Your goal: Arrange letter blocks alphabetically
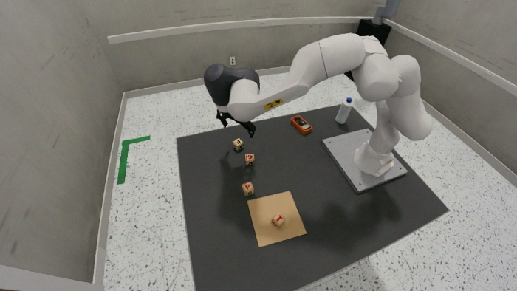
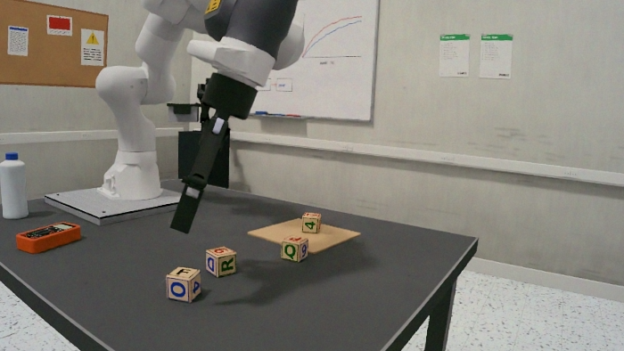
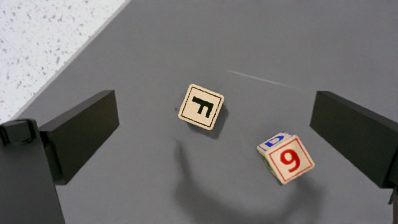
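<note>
Four wooden blocks lie on the dark table. The F block (image 1: 238, 144) (image 2: 183, 283) (image 3: 201, 106) shows a black F on top. The block with a red 9 on top (image 1: 250, 159) (image 2: 220, 261) (image 3: 286, 158) lies beside it. The P block (image 1: 247, 188) (image 2: 294, 248) stands just off the tan mat (image 1: 273, 214) (image 2: 304, 234). The T block (image 1: 278, 220) (image 2: 311, 222) sits on the mat. My gripper (image 1: 237, 126) (image 2: 187, 209) (image 3: 214, 108) is open and empty, hovering above the F block, which lies between the fingers in the wrist view.
An orange meter (image 1: 301, 124) (image 2: 48, 236) and a white bottle (image 1: 343, 110) (image 2: 13, 185) stand near the robot's base plate (image 1: 363, 159). The table's edge shows at the top left of the wrist view.
</note>
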`<move>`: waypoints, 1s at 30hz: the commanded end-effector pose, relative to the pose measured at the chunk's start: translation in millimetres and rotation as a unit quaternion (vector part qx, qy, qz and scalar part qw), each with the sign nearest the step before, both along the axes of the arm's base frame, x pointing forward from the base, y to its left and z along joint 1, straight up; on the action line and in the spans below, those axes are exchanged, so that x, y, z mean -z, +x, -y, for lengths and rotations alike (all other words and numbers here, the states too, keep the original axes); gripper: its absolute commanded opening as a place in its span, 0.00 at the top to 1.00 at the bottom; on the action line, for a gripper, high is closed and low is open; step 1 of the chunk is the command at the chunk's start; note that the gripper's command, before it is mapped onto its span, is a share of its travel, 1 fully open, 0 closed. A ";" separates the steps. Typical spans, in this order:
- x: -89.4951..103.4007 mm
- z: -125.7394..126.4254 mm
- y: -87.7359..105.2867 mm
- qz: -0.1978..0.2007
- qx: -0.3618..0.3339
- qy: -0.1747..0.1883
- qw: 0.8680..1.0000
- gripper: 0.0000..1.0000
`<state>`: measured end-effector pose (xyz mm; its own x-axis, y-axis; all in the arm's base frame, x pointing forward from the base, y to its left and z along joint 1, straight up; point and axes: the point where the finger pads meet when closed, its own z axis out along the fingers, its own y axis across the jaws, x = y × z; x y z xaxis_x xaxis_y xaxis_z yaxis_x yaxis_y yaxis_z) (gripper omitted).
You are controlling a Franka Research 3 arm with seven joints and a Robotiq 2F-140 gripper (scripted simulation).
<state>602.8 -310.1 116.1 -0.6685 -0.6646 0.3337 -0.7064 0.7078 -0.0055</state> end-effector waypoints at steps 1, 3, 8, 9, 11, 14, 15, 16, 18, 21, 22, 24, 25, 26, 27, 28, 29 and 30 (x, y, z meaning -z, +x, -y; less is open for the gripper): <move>-2.5 1.7 0.1 0.029 0.036 0.020 0.999 0.00; -4.1 2.3 0.3 0.044 0.055 0.031 0.997 0.00; -10.3 4.9 1.6 0.084 0.108 0.059 0.989 0.00; -11.7 5.5 2.0 0.091 0.118 0.064 0.987 0.00; -14.8 7.1 2.7 0.106 0.138 0.075 0.982 0.00; -20.0 9.7 3.8 0.128 0.167 0.089 0.974 0.00; -21.8 10.7 4.2 0.134 0.177 0.094 0.971 0.00; -22.4 11.0 4.3 0.137 0.180 0.095 0.969 0.00; -22.8 11.3 4.4 0.138 0.182 0.096 0.969 0.00; -22.8 11.3 4.4 0.138 0.182 0.096 0.969 0.00; -22.8 11.3 4.4 0.138 0.182 0.096 0.969 0.00; -22.8 11.3 4.4 0.138 0.182 0.096 0.969 0.00; -22.8 11.3 4.4 0.138 0.182 0.096 0.969 0.00; -22.8 11.3 4.4 0.138 0.182 0.096 0.969 0.00; -22.8 11.3 4.4 0.138 0.182 0.096 0.969 0.00; -22.8 11.3 4.4 0.138 0.182 0.096 0.969 0.00; -22.8 11.3 4.4 0.138 0.182 0.096 0.969 0.00; -22.8 11.3 4.4 0.138 0.182 0.096 0.969 0.00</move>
<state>605.3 -320.6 138.1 -0.9102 -0.4141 0.0081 -0.4141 0.9102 0.0028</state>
